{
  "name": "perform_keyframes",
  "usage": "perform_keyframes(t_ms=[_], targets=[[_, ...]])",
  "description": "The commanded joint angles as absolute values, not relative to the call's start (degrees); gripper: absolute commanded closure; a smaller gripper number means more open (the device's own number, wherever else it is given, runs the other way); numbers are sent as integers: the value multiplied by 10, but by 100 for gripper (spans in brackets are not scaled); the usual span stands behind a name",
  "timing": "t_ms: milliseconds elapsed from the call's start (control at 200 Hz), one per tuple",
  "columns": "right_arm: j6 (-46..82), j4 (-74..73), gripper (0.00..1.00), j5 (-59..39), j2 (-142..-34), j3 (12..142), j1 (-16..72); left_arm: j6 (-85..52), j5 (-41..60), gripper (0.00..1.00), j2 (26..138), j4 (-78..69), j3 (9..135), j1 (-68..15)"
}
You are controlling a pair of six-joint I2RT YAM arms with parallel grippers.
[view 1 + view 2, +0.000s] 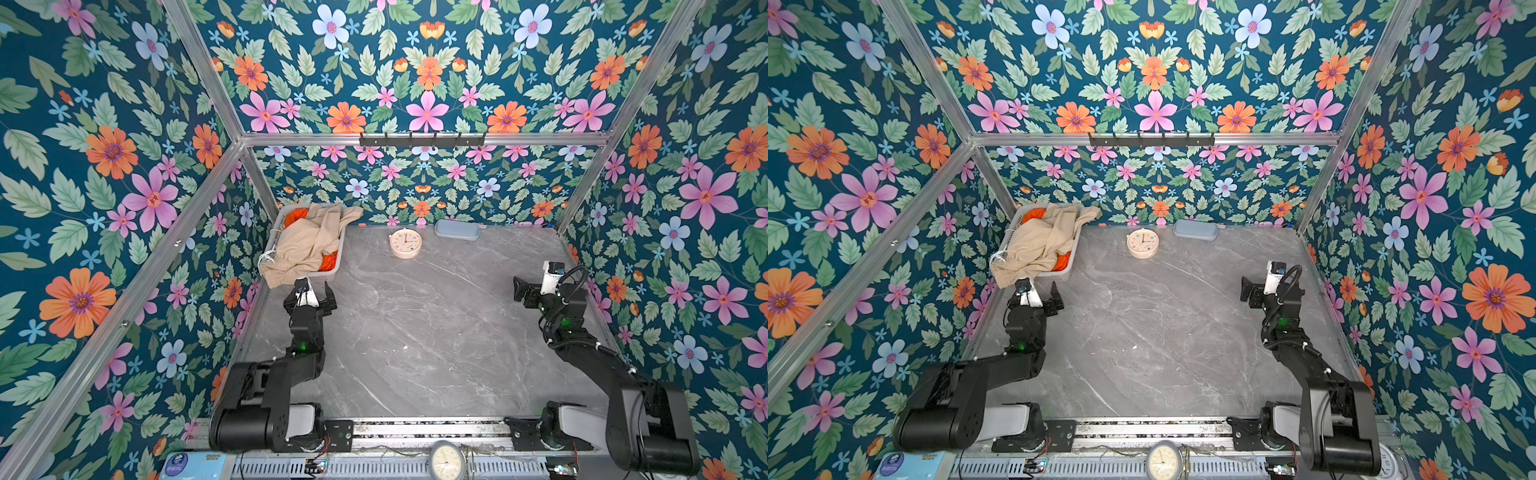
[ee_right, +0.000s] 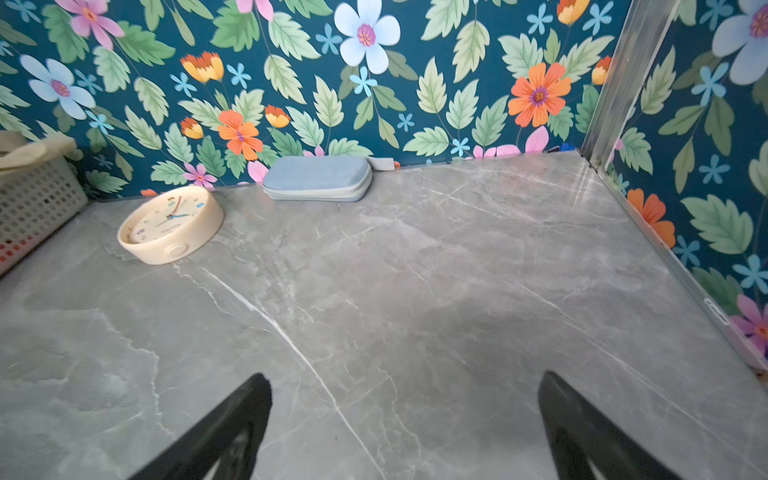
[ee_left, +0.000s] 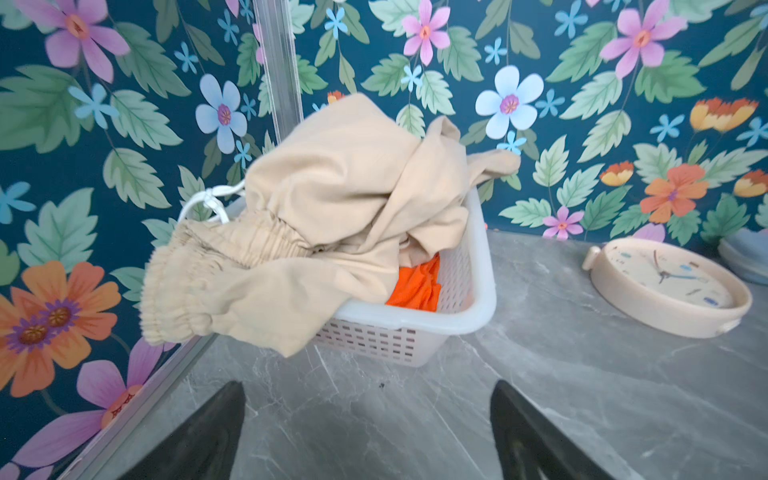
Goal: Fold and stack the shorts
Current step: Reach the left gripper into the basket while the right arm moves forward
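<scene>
Snagging is the main risk: the beige shorts (image 3: 332, 199) spill over the basket (image 3: 457, 320) at the desk's (image 1: 436, 332) ten o'clock, with the orange shorts (image 3: 415, 286) seemingly tangled beneath. The left fingers (image 3: 208, 432), wide and empty just beside it, could drag both pairs or tip the basket. The right fingers (image 2: 232, 428) hang wide at three o'clock.

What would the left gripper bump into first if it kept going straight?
Probably the near wall of the white basket, where the beige shorts spill over its rim. The left gripper, jaws open and empty, points at it. Whether plastic or cloth comes first is hard to judge.
</scene>
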State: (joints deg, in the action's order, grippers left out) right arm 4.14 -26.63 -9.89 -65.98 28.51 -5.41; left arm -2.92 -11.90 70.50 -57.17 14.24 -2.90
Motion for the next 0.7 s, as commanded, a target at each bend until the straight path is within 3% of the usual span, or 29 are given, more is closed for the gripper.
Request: perform_keyframes(t_ms=[0, 110, 275, 400, 695], targets=[[104, -100, 1, -73, -624, 334, -54, -64, -116, 8, 630, -390, 161, -30], [163, 10, 1, -77, -611, 399, -54, -89, -108, 8, 559, -276, 201, -30], [233, 55, 1, -198, -625, 452, -53, -109, -86, 9, 545, -154, 310, -30], [274, 32, 1, -242, -636, 453, -33, -119, -58, 11, 596, -82, 416, -30], [268, 18, 1, -193, -660, 454, 121, -91, -14, 12, 796, 165, 735, -28]])
